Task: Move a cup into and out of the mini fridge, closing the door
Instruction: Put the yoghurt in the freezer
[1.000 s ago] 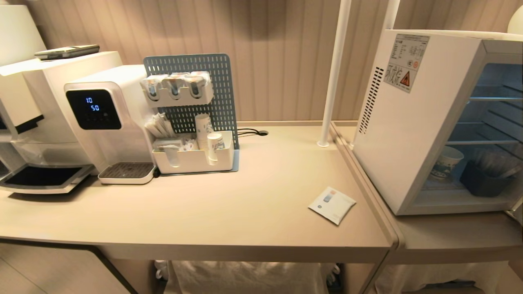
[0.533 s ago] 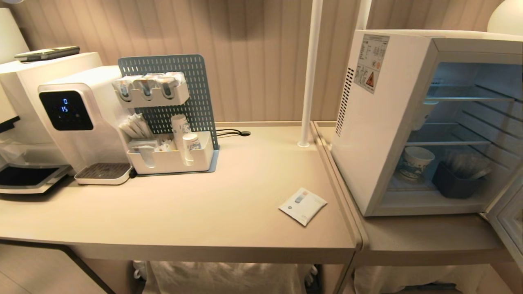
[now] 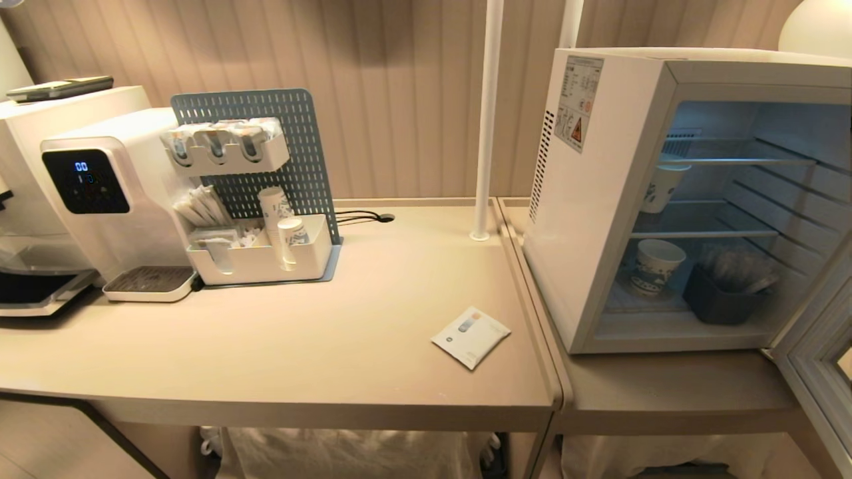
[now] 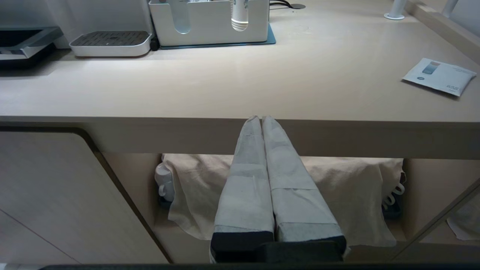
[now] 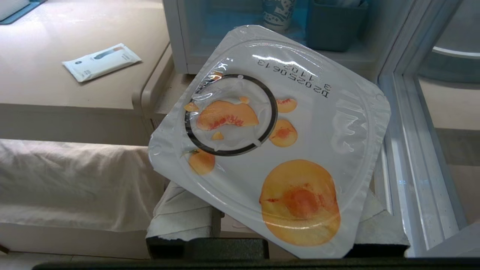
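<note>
the right gripper (image 5: 277, 228) grasps the cup (image 5: 270, 138), sealed top facing the camera, with the open mini fridge (image 5: 232, 33) straight ahead; left gripper (image 4: 261, 122) clenched, empty.

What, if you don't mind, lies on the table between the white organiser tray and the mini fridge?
Mostly bare table. Between the tray and the fridge the head view shows only a flat white packet near the fridge, a white pole further back and black cables at the back beside the tray.
</note>
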Controlling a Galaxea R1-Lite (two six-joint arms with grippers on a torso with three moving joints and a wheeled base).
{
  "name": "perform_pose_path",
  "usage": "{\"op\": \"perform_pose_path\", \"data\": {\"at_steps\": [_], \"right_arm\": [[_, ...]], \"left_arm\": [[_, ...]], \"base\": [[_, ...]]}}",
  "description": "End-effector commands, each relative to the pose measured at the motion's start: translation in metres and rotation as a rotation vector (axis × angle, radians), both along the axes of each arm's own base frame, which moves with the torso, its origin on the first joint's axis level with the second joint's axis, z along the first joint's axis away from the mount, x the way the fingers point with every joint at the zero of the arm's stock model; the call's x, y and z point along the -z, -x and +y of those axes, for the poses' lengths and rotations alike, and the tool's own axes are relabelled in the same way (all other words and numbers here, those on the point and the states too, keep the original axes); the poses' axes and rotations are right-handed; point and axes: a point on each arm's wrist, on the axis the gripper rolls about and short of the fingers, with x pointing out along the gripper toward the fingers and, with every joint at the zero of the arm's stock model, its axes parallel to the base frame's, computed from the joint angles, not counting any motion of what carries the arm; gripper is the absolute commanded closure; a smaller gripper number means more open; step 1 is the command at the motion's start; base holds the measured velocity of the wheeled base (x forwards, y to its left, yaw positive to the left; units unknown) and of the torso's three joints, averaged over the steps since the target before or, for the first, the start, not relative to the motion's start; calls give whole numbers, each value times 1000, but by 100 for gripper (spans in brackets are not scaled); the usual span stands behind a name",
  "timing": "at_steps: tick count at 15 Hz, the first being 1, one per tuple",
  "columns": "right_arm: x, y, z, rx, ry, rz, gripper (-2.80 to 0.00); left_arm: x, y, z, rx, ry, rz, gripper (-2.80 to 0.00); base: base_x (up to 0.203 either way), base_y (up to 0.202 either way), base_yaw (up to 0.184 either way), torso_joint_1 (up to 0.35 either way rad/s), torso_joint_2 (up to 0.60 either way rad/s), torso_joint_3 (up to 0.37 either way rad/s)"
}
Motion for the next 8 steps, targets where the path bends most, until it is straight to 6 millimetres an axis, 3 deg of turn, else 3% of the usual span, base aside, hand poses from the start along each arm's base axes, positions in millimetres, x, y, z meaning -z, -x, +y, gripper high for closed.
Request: {"op": "perform_pose_path", "data": {"at_steps": [1,3,8], "right_arm": [[0,0,0,0,1,2,0],[0,0,0,1,1,3,0],[0,0,0,0,1,3,0]], "left_arm": [[0,0,0,2,0,2,0],[0,0,0,-1,-5,0,0],[0,0,0,0,0,2,0]], "base": [[0,0,0,0,0,0],[61,0,-2,-1,-1,-4],[185,0,-1,9,3,-2]]}}
